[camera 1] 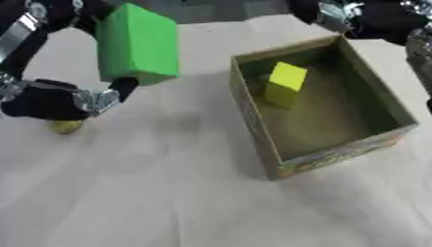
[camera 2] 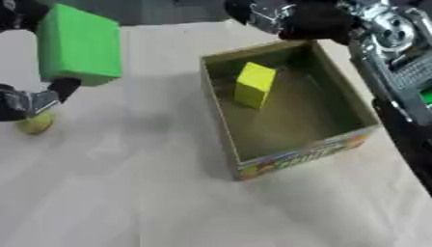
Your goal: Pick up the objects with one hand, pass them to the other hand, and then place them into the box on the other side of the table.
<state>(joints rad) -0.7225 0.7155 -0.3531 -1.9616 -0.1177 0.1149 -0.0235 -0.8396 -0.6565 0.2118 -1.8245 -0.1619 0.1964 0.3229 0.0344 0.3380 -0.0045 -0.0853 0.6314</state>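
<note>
A: Where is the left hand [camera 1: 63, 99]?

B: At the upper left of the frame, black and silver, with its fingers curled round a green block [camera 1: 138, 44]. The block is held up off the surface [camera 1: 168, 193], upright and a little tilted, a dark finger showing at its lower edge.

A: And around the block?

B: Just below the hand, at the left edge, a small yellowish round thing [camera 2: 35, 123] lies on the surface, partly hidden by the hand. To the right of the block, apart from it, stands an open cardboard box [camera 1: 257, 125] with a colourful print on its near wall. Inside, toward the far left corner, a yellow block [camera 1: 285, 83] stands upright.

A: The right hand?

B: The right hand [camera 2: 308, 19] shows at the top of the frame, beyond the box's far edge. Its fingers are dark and blurred; I cannot tell whether they are straight or curled. The arm runs down the right edge of the frame.
</note>
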